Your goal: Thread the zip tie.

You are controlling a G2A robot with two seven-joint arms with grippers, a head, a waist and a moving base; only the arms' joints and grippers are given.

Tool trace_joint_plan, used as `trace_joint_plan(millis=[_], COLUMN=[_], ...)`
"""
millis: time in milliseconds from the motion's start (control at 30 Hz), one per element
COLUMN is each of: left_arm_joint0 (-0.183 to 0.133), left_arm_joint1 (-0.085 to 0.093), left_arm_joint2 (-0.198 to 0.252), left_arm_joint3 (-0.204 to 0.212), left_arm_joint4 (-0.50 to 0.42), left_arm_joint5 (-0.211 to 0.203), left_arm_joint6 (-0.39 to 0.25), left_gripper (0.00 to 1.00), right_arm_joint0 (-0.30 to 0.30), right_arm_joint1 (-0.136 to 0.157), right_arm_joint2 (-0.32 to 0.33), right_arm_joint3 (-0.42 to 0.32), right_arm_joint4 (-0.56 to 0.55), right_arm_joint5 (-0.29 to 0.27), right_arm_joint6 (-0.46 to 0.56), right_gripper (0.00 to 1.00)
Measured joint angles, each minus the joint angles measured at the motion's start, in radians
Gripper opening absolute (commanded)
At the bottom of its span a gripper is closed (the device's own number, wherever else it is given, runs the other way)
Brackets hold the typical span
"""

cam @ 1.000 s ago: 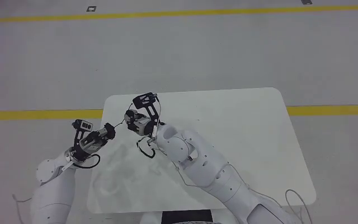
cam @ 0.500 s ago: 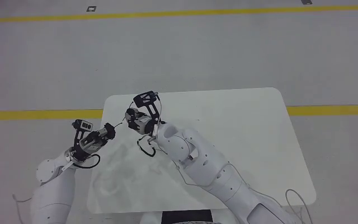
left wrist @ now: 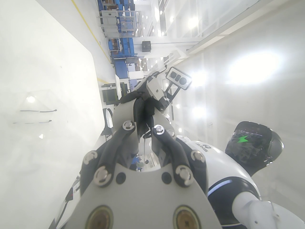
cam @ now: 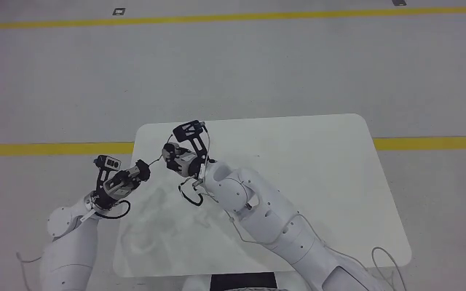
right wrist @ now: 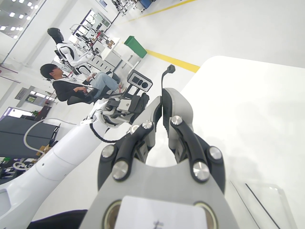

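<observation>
A thin black zip tie (cam: 155,161) spans the gap between my two grippers, above the far left part of the white table (cam: 313,167). My right gripper (right wrist: 162,103) is shut on the zip tie (right wrist: 163,82), and the tie's square head sticks out past the fingertips. My left gripper (left wrist: 143,111) is shut on the tie's thin tail, a strand of which runs down between its fingers (left wrist: 166,141). In the top view the left gripper (cam: 143,170) faces the right gripper (cam: 169,154) at close range.
A clear tray (left wrist: 35,101) lies on the table under the arms and holds two spare black zip ties (left wrist: 39,111); its corner (right wrist: 266,196) lies beside the right wrist. The table's left edge is close to the left arm. Yellow floor lines run behind the table.
</observation>
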Motion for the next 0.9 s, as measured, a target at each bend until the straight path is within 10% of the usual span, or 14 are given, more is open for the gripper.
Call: trace_joint_plan(millis=[900], left_arm_joint0=[0.0], left_arm_joint1=[0.0], left_arm_joint2=[0.0], left_arm_joint3=[0.0], left_arm_joint4=[0.0], left_arm_joint5=[0.0], left_arm_joint6=[0.0], left_gripper=[0.0], right_arm_joint0=[-0.004], right_arm_joint1=[0.001], right_arm_joint2=[-0.003], right_arm_joint3=[-0.011], right_arm_joint4=[-0.009], right_arm_joint5=[-0.006], right_arm_joint6=[0.0], right_gripper=[0.0])
